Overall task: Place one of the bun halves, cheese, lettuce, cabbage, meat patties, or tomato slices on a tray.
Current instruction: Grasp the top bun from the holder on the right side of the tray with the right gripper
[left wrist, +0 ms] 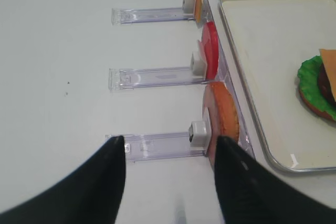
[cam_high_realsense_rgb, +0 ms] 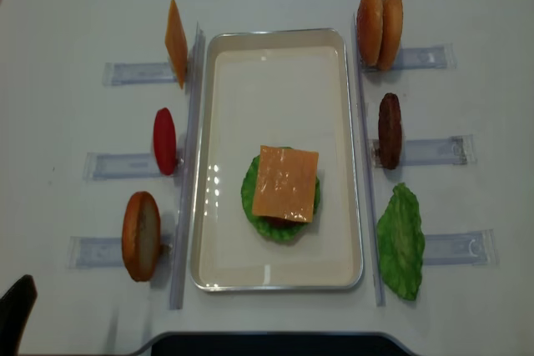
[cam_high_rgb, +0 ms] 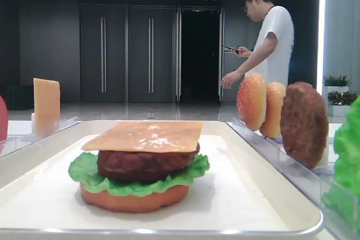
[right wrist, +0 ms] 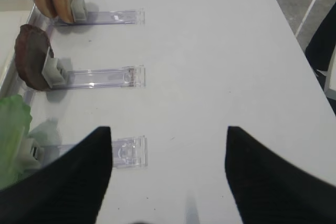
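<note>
The cream tray holds a stack: an orange base disc, lettuce, a meat patty and a cheese slice on top. Right of the tray stand two bun halves, another patty and a lettuce leaf. On the left stand a cheese slice, a red tomato slice and an orange-brown bun piece. My left gripper hangs open and empty over the table by that bun piece's rack. The right gripper is open and empty near the lettuce rack. No cabbage is in view.
Clear acrylic racks run out from both long sides of the tray. The table's right edge lies beyond the right racks. A person stands in the background behind the table.
</note>
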Robot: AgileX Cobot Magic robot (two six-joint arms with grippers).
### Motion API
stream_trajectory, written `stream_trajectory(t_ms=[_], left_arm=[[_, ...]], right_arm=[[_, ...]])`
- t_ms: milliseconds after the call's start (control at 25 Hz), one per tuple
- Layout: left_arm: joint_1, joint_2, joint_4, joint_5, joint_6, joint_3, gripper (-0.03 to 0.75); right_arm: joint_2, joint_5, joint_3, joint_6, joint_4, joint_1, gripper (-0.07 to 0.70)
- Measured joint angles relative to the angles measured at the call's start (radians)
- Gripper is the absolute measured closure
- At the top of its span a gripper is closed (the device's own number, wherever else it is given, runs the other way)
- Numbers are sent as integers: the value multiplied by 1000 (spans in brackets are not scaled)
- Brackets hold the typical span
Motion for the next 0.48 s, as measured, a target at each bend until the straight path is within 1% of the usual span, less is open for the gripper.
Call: stream_trajectory(t_ms=[200, 480], left_arm=[[-1, 0, 0, 0, 0, 0, 359], [-1, 0, 0, 0, 0, 0, 409]], right_arm=[[0, 0, 0, 0, 0, 0, 161], [0, 0, 0, 0, 0, 1, 161]])
